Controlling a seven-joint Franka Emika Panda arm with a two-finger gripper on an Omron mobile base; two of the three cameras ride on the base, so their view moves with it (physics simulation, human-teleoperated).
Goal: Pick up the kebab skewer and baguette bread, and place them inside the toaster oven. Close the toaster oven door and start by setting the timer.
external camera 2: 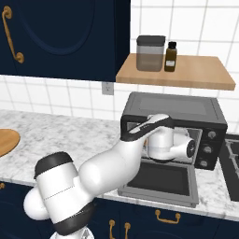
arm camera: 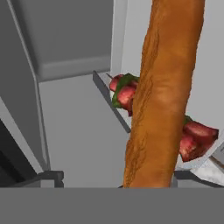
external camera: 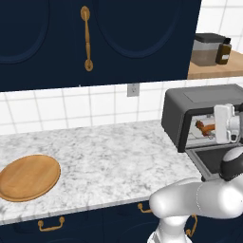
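Take the toaster oven [external camera: 201, 109] as your landmark: it sits on the marble counter [external camera: 104, 156] under the wooden shelf [external camera 2: 186, 72], and its door [external camera 2: 161, 179] hangs open, folded down flat in front of the oven's mouth; in the left base view the arm's white hand reaches into that mouth, and in the right base view the wrist blocks most of the opening. From the hand camera you look into the oven's grey inside; the baguette [arm camera: 164, 92] runs the whole height of that view, close to the lens, and goes down to where the fingertips would be, but you cannot tell whether the gripper is clamped on it or open, since the tips themselves are hidden. The kebab skewer [arm camera: 127, 94] lies inside the oven behind the baguette, its red chunks showing on both sides of the loaf; whether the two touch is not clear. In the left base view an orange shape shows inside the oven beside the hand. Well away from the oven, at the far left of the counter, sits a round wooden plate [external camera: 28, 176]; on the shelf above the oven stand a grey canister [external camera 2: 150, 52] and a small dark bottle [external camera 2: 171, 56].
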